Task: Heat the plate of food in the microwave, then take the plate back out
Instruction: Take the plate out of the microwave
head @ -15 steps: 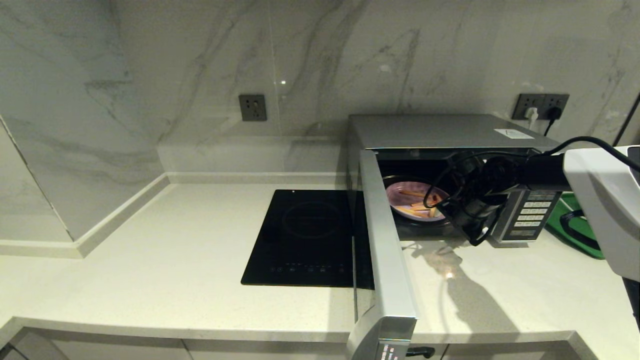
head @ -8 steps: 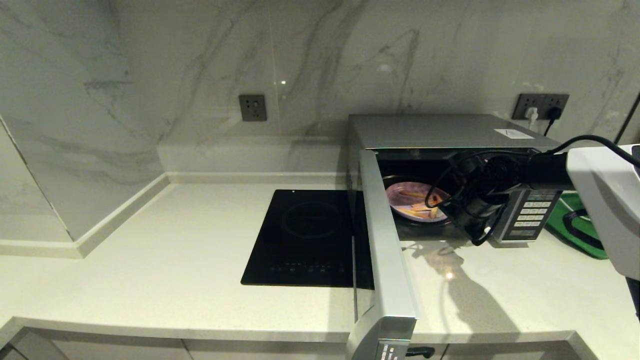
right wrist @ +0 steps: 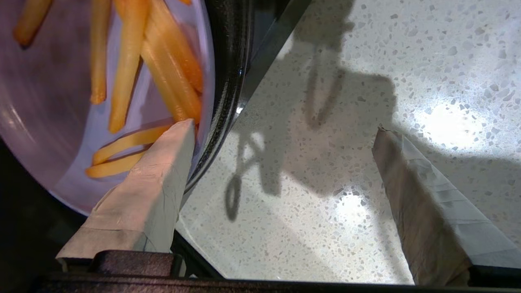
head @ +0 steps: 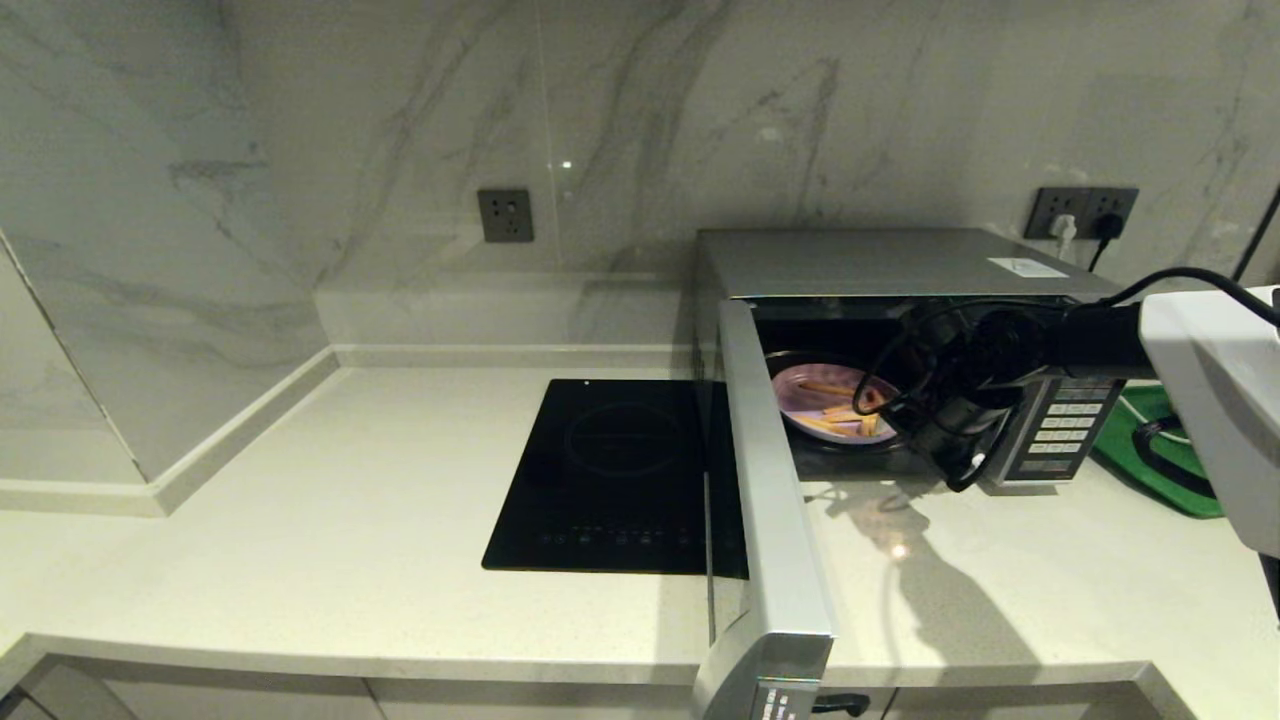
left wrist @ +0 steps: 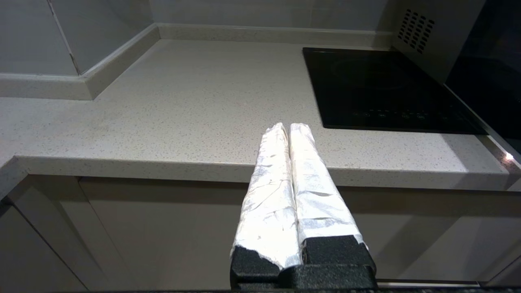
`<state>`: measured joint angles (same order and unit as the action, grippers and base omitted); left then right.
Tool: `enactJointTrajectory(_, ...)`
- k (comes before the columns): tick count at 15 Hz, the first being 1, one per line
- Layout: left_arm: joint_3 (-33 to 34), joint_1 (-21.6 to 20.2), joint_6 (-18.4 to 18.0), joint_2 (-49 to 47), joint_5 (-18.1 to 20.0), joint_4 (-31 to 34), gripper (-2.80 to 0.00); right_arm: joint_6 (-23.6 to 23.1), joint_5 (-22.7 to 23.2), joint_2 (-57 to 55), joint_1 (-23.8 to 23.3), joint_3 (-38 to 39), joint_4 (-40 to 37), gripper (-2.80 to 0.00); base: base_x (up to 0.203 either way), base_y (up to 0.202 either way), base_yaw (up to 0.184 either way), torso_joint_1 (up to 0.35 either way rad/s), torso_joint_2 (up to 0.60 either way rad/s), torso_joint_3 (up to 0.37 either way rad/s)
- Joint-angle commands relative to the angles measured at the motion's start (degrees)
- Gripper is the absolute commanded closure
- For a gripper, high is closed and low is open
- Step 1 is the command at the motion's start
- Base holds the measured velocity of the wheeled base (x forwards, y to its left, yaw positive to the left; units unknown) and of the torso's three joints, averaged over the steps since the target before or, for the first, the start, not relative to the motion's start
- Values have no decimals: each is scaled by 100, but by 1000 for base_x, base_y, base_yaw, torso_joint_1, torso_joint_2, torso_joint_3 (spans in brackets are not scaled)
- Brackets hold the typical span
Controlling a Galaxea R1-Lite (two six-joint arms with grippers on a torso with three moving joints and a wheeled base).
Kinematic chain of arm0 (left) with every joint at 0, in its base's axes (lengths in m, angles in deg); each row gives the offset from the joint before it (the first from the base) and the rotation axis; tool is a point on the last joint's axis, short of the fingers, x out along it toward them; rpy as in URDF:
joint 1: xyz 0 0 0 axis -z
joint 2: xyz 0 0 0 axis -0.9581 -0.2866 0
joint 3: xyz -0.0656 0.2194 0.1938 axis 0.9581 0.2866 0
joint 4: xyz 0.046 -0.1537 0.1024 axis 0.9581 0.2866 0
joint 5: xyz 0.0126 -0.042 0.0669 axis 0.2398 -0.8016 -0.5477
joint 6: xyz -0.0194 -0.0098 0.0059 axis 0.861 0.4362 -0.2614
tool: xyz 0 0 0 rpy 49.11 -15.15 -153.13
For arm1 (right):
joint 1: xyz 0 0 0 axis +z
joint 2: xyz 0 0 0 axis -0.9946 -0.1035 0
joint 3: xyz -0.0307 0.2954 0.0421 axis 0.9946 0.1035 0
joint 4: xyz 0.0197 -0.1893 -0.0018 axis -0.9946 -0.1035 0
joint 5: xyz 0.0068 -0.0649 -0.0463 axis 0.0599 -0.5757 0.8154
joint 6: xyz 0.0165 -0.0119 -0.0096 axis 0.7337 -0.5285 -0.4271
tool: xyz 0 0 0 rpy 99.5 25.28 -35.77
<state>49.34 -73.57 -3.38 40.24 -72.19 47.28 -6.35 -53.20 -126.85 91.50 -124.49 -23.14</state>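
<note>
The silver microwave (head: 880,262) stands at the right with its door (head: 770,480) swung out toward the counter's front edge. Inside, the lavender plate of food (head: 825,398) lies on the glass turntable (right wrist: 228,61), orange-yellow sticks on it (right wrist: 122,69). My right arm's wrist (head: 965,390) is at the cavity's mouth. The right gripper (right wrist: 283,126) is open wide: one finger (right wrist: 163,175) lies over the plate's near rim, the other (right wrist: 423,203) over the speckled counter. It holds nothing. My left gripper (left wrist: 289,127) is shut and empty, higher than the counter, before its front edge.
A flat black induction cooktop (head: 615,470) lies left of the open door. A green tray (head: 1150,450) sits right of the microwave, beside its button panel (head: 1055,430). Wall sockets (head: 1085,212) with plugs are behind. The counter (head: 350,500) stretches left to a marble corner.
My right wrist has barely moved. The plate has not moved.
</note>
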Motion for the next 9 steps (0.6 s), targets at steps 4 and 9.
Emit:
enactJointTrajectory(4,1,-4,5,2,-4,-4,0,30,-15,-60,12,11,-20,-280,0,0,0,0,0,0)
enactJointTrajectory(9,1,-4,5,5,-4,-4,0,30,-73,-60,12,11,-20,-280,0,0,0,0,0,0)
